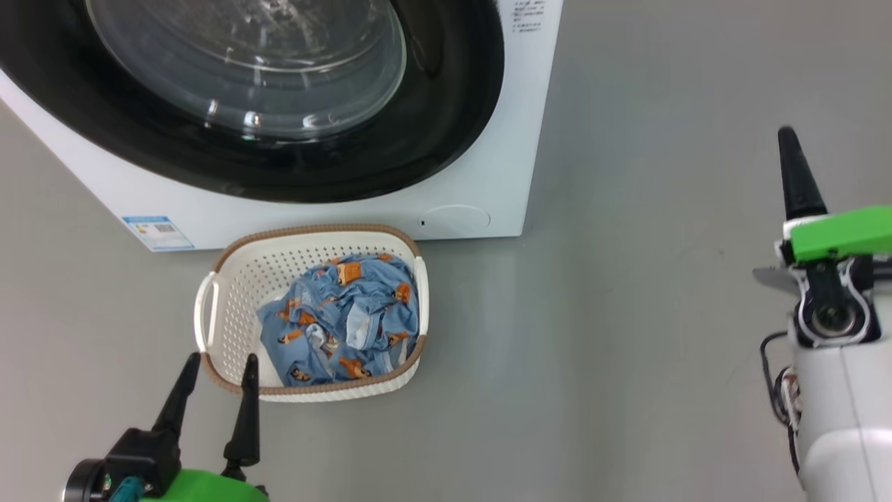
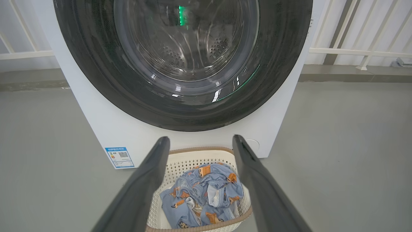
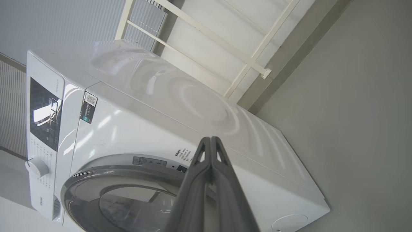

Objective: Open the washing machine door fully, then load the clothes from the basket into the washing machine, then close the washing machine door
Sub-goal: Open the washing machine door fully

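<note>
Grey floor (image 1: 627,279) runs smooth and bare around the washing machine (image 1: 519,139), a big white front-loader; the left wrist view has a white railing (image 2: 354,51) behind it.

At the lower left of the head view, the left end effector (image 1: 221,359) hangs with its two dark fingers spread, tips just over the near rim of the basket (image 1: 240,300). A blue energy sticker (image 1: 158,232) sits on the machine's lower left corner. The basket stands on the floor just in front of the machine: cream-white perforated plastic, rounded corners, a brown woven-look rim and a handle on each side. The clothes (image 1: 348,321) lie crumpled in its right half, light blue fabric printed with small orange-brown figures and showing a patch of pale lining.

Above, the washing machine door (image 1: 453,104) is slightly ajar, a broad glossy black ring around a bulging clear glass window (image 1: 265,63); the left wrist view shows the perforated steel drum through it. A round filter cap (image 1: 456,219) marks the lower right of the front panel.

Far right, well apart from the machine, the right end effector (image 1: 789,139) points up with its fingers pressed together, holding nothing.
</note>
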Controlling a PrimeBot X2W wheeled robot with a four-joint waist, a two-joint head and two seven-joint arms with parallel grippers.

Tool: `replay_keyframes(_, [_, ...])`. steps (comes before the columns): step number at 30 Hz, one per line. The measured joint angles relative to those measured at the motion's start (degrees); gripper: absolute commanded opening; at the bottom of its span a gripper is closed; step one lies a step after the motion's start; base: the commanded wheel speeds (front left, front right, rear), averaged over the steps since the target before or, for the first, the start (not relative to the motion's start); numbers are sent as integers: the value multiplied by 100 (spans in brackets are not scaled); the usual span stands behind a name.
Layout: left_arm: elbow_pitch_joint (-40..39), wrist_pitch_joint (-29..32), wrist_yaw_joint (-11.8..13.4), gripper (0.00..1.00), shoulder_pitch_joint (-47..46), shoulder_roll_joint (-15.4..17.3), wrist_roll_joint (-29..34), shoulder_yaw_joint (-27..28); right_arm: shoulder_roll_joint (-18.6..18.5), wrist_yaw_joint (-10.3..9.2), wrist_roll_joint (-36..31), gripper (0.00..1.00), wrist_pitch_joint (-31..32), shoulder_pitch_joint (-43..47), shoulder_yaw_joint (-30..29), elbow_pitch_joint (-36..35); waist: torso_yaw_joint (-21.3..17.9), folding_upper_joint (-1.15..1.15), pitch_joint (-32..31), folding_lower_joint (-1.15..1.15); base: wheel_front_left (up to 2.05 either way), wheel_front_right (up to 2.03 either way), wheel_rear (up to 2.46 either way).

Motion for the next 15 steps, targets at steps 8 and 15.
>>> replay_keyframes(8, [-5,0,0,100,-243,-16,-35,-180,-111,0,722,0,1189,-885,-232,661,126,0,315,0,0,0,0])
replay_keyframes(15, [-37,0,0,100,-431,-43,-67,-344,-156,0,1045,0,2041,-1686,-355,1079,262,0,584,0,0,0,0])
